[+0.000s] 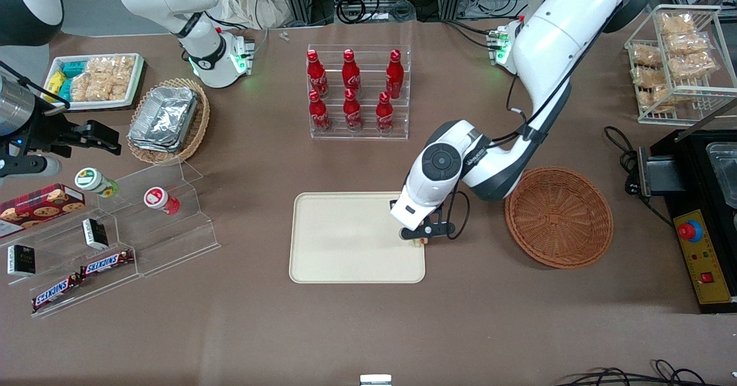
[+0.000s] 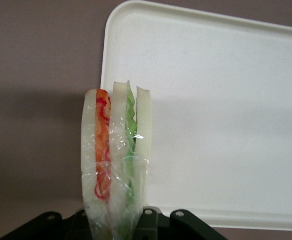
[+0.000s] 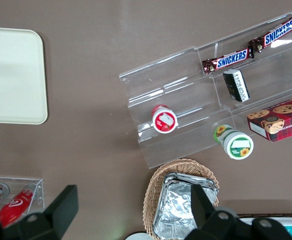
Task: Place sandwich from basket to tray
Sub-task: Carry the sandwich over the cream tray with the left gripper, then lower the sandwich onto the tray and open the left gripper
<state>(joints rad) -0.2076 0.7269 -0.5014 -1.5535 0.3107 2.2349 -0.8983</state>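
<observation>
My gripper (image 1: pixel 422 237) was clamped on the wrapped sandwich (image 2: pixel 114 160), hanging above the edge of the tray (image 2: pixel 226 100) nearest the emptied basket (image 1: pixel 558 217). I judged it best to carry it farther inward, lower, then release.

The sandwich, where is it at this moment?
The sandwich is held in the left arm's gripper, over the edge of the tray that lies nearest the basket. The basket holds nothing.
</observation>
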